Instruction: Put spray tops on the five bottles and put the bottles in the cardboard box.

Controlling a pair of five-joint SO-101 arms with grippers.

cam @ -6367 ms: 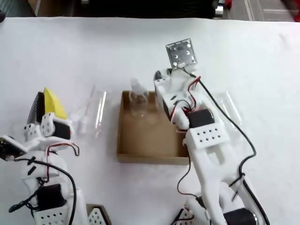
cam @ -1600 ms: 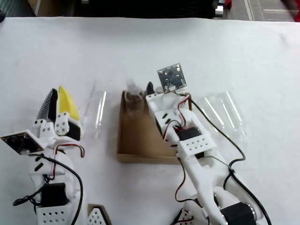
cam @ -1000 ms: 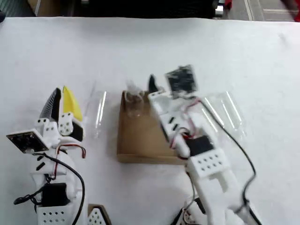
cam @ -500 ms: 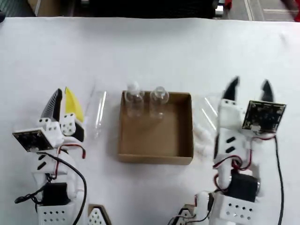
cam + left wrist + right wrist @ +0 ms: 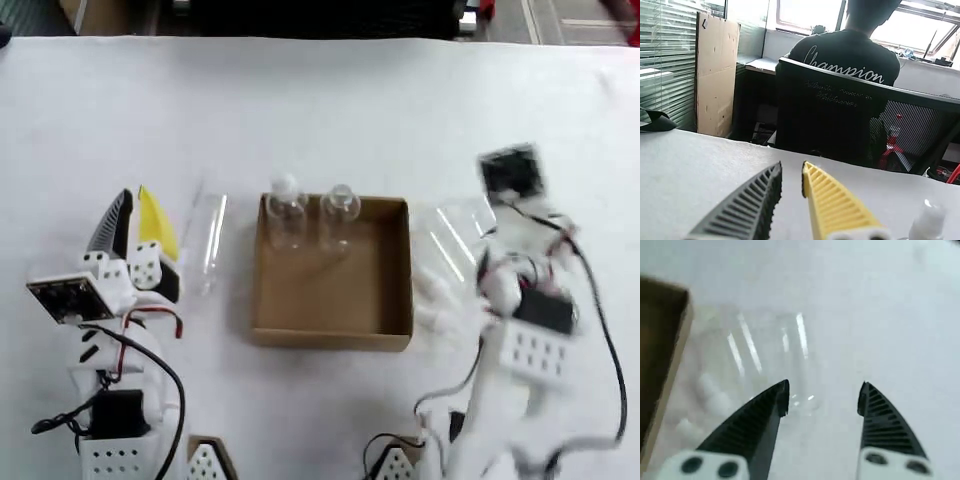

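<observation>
- You have two of the five done, as far as the high view shows: the first bottle (image 5: 287, 216) and the second bottle (image 5: 338, 214) stand inside the cardboard box (image 5: 330, 340), against its far wall, side by side.
- Both stand upright, necks up. The first seems to wear a white top; I cannot tell whether the second is capped.
- That leaves about three. The lone bottle (image 5: 207, 235) lies on the table (image 5: 320, 100) just beside the box's left wall. What looks like a pair of clear bottles (image 5: 462, 232) lies just to the right of the box.
- Loose spray tops (image 5: 432, 292) lie between that pair and the box, so I judge capping comes first.
- The lone bottle lies on its side, its long axis running near-to-far, about parallel to the box wall. Which end carries the neck is unclear.
- The pair also lies flat, with axes near-to-far, canted slightly.
- Your right gripper (image 5: 823, 389) is spread wide and empty, above the pair (image 5: 767, 347).
- Your left gripper (image 5: 133, 212) sits near the lone bottle. Its fingers are only narrowly parted and it carries nothing.
- A white spray top (image 5: 927, 220) shows near the left gripper's yellow finger (image 5: 832, 205).
</observation>
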